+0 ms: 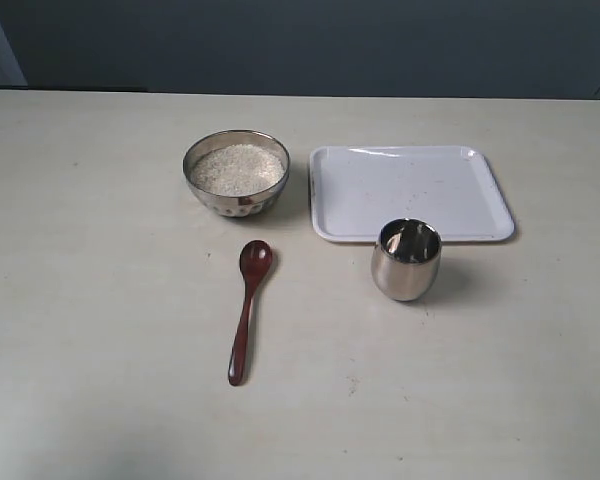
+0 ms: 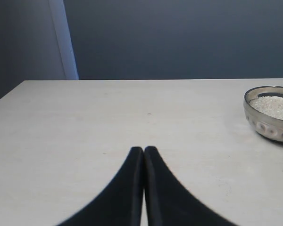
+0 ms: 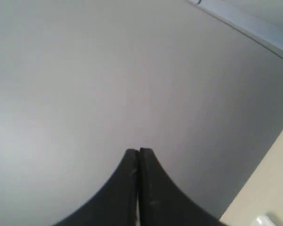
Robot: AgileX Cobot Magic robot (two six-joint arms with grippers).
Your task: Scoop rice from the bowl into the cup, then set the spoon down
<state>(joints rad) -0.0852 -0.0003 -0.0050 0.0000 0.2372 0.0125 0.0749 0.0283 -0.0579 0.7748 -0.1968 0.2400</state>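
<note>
A shiny steel bowl (image 1: 236, 172) heaped with white rice (image 1: 237, 167) stands at mid-table. Below it lies the dark reddish-brown wooden spoon (image 1: 248, 308), head toward the bowl, handle toward the front edge. The steel cup (image 1: 406, 260) stands upright to the right of the spoon. Neither arm shows in the exterior view. In the left wrist view, my left gripper (image 2: 144, 149) is shut and empty above bare table, with the bowl (image 2: 270, 113) and its rice (image 2: 276, 106) far off to the side. My right gripper (image 3: 138, 151) is shut and empty, facing a grey wall.
A white rectangular tray (image 1: 410, 192) lies to the right of the bowl, just behind the cup. A dark wall runs along the table's far edge (image 1: 300, 94). In the right wrist view a strip of pale table (image 3: 269, 197) shows at one corner.
</note>
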